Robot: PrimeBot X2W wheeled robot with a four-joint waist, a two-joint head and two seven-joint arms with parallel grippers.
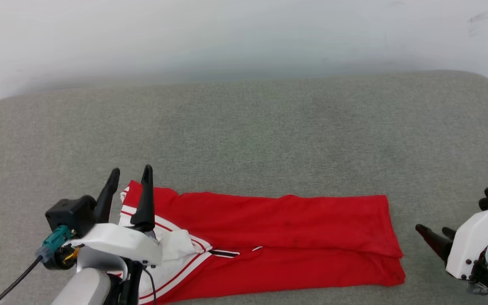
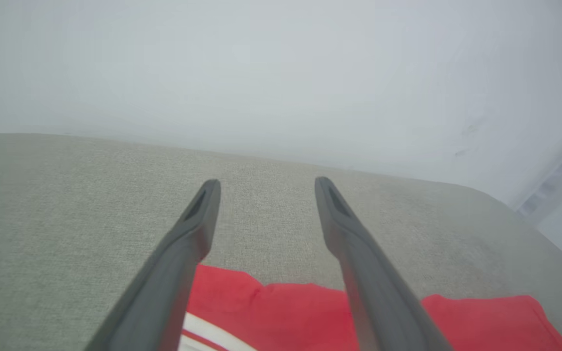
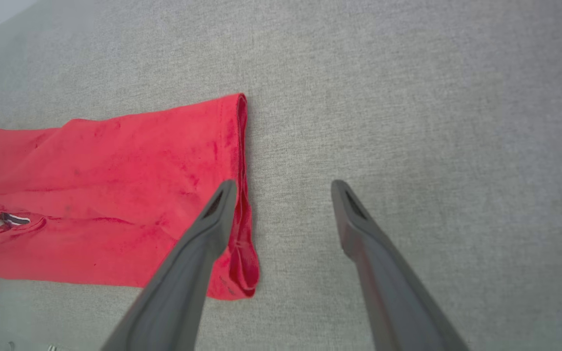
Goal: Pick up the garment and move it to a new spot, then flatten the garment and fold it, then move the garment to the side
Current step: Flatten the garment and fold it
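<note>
The red garment (image 1: pixel 278 237) lies folded lengthwise into a long strip on the grey surface, its white sleeve and striped trim (image 1: pixel 176 250) at the left end. My left gripper (image 1: pixel 130 173) stands open above that left end, holding nothing; in the left wrist view its fingers (image 2: pixel 198 229) frame bare grey cloth, with the garment (image 2: pixel 281 312) below them. My right gripper (image 1: pixel 434 235) hangs open just right of the strip's right end. The right wrist view has the garment (image 3: pixel 115 195) to the left and its hem edge beside the left finger (image 3: pixel 212 229).
The grey padded surface (image 1: pixel 244 135) stretches wide behind and beside the garment, with a pale wall (image 1: pixel 244 34) at the back. Its rounded right corner (image 1: pixel 481 84) and left edge curve away. A cable (image 1: pixel 15 279) trails from my left wrist.
</note>
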